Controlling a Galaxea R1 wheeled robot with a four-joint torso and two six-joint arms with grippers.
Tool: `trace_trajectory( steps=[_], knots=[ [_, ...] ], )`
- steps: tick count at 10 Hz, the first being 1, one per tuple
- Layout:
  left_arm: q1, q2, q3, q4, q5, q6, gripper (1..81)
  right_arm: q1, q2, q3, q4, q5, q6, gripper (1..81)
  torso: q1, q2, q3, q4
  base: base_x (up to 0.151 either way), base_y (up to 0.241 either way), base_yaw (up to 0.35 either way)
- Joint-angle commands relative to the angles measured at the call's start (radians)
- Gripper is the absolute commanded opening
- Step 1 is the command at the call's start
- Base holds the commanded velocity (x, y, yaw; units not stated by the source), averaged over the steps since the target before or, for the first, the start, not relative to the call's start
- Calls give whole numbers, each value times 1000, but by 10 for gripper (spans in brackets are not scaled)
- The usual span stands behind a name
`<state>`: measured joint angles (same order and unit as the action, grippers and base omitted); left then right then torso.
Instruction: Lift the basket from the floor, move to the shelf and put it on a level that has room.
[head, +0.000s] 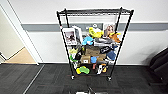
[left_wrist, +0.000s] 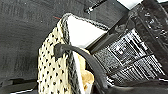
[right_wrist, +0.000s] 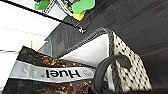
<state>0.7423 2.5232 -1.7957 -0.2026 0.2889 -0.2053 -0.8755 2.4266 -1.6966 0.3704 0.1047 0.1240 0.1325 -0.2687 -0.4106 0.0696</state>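
Note:
The basket (left_wrist: 51, 75) has a cream-and-black checkered weave, a dark braided rim and a white liner, and it hangs between my arms above the floor (left_wrist: 22, 30) of dark carpet. My left gripper (left_wrist: 105, 90) is shut on one dark loop handle (left_wrist: 75, 50). At the opposite end of the basket (right_wrist: 130, 72), my right gripper (right_wrist: 96, 90) is shut on the other loop handle (right_wrist: 110, 61). The shelf (head: 93, 42), a black wire rack on casters, stands straight ahead against the wall. Its top level (head: 95, 11) is bare wire, and the lower tiers are crowded.
A dark Huel bag (right_wrist: 50, 75) lies inside the basket. Toys, boxes and pictures (head: 92, 50) fill the rack's lower tiers. A doorway onto tan wood flooring (head: 21, 56) opens at the left. A dark object (head: 160, 63) stands at the right.

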Motion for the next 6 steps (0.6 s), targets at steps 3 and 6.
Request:
trace_trajectory(
  steps=[3,6],
  knots=[
    [-117,-13,50,-41,30,3,10,109,-15,69,8,-31,6,10,-41,63,25,0,0,0,0],
    [-110,-15,50,-40,30,3,10,108,-15,68,7,-31,6,10,-67,106,116,0,0,0,0]
  ],
)
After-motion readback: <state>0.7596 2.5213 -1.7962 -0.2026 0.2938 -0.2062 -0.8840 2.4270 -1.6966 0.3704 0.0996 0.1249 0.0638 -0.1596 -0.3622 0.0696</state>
